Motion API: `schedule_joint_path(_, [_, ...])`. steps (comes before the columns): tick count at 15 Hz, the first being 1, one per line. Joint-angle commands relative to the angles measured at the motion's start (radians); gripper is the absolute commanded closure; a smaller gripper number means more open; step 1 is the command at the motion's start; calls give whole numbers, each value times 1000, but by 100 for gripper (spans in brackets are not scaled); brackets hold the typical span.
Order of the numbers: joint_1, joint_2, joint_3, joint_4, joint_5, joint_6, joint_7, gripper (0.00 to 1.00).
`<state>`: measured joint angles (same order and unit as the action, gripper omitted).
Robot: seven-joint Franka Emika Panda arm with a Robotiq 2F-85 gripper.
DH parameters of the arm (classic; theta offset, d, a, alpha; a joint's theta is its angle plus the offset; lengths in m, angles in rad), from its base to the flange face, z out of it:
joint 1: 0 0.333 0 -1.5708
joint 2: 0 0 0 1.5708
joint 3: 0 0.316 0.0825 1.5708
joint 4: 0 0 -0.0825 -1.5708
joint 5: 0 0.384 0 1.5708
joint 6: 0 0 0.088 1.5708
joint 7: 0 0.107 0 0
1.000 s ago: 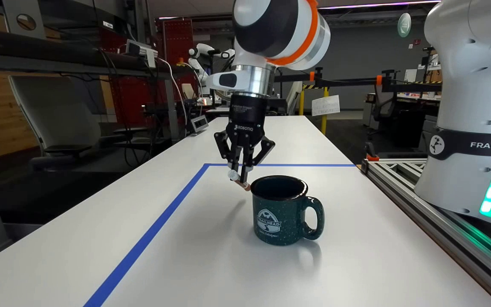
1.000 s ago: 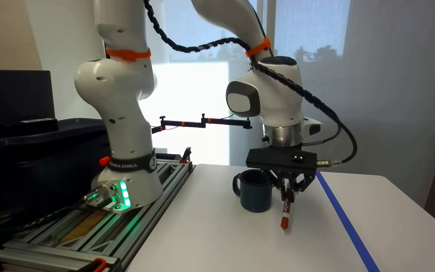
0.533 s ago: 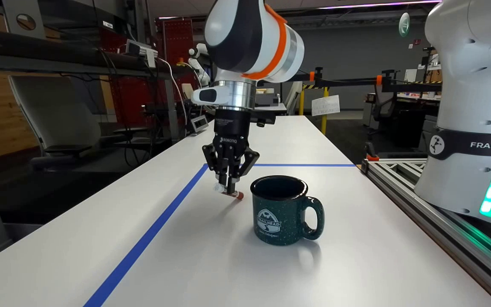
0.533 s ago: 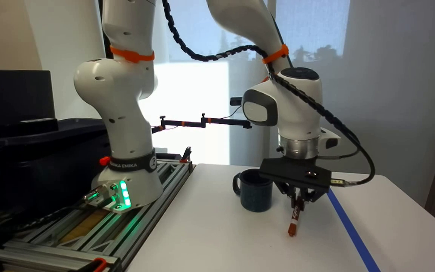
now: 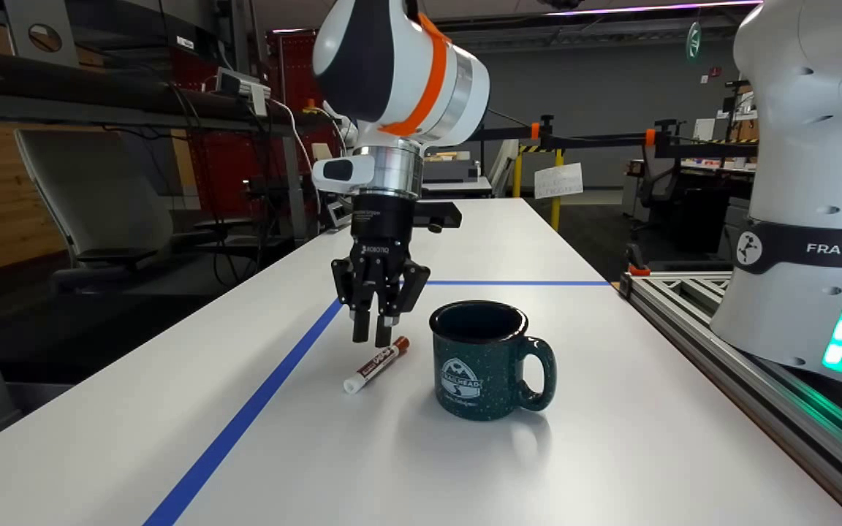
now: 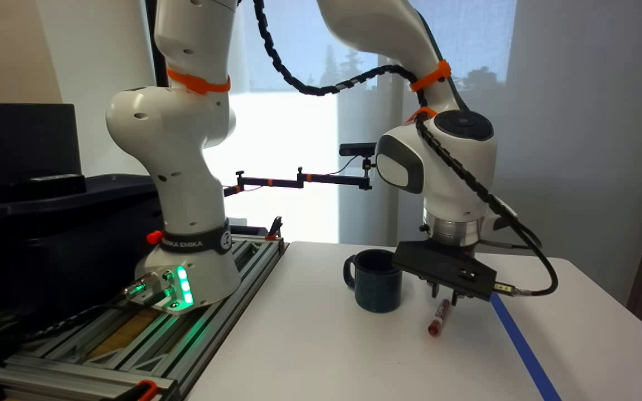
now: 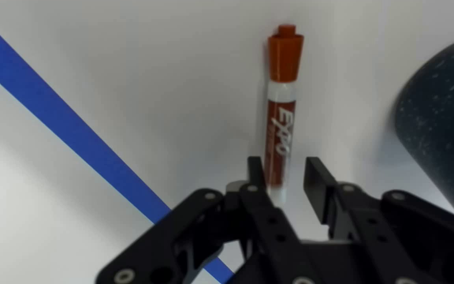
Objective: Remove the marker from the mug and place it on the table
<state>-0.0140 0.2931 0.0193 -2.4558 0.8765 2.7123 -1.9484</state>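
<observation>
The marker (image 5: pixel 376 367), with a red-brown cap and label and a white end, lies on the white table (image 5: pixel 304 453) beside the mug. It also shows in an exterior view (image 6: pixel 439 318) and the wrist view (image 7: pixel 283 114). The dark green mug (image 5: pixel 483 376) stands upright, its handle turned towards the robot base; it also shows in an exterior view (image 6: pixel 378 289) and partly in the wrist view (image 7: pixel 443 122). My gripper (image 5: pixel 372 341) is open just above the marker, holding nothing. In the wrist view, the marker's white end shows between the open fingers (image 7: pixel 284 161), partly covered by one finger.
Blue tape (image 5: pixel 245 416) runs along the table on the marker's far side from the mug. The robot base (image 5: pixel 808 307) stands on a metal-railed bench (image 6: pixel 254 301) along the table's edge. A dark bin (image 6: pixel 59 262) stands behind the base.
My gripper has moved away from the mug, lowered and opened. The marker, held between the fingers before, is out of them and lies on the table. The mug has not moved.
</observation>
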Motion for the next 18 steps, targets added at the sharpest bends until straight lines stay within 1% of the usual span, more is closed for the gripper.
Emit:
schedule_joint_path(1, [-34, -34, 32, -5, 76, -56, -85, 34])
schedule_joint_path(3, [-34, -62, 38, -19, 97, -60, -95, 18])
schedule_joint_path(4, [-29, -87, 34, -32, 92, -61, -76, 9])
schedule_joint_path(5, [-26, -98, 32, -37, 87, -59, -67, 3])
schedule_joint_path(6, [-18, -125, 23, -53, 65, -58, -30, 0])
schedule_joint_path(8, [3, -169, 8, -88, 25, -37, 91, 0])
schedule_joint_path(10, [19, -220, -8, -138, -51, -16, 256, 0])
schedule_joint_path(11, [18, -245, -12, -161, -89, -24, 326, 0])
schedule_joint_path(16, [29, -395, 7, -280, -208, 88, 682, 0])
schedule_joint_path(18, [29, -438, 16, -316, -274, 125, 817, 0])
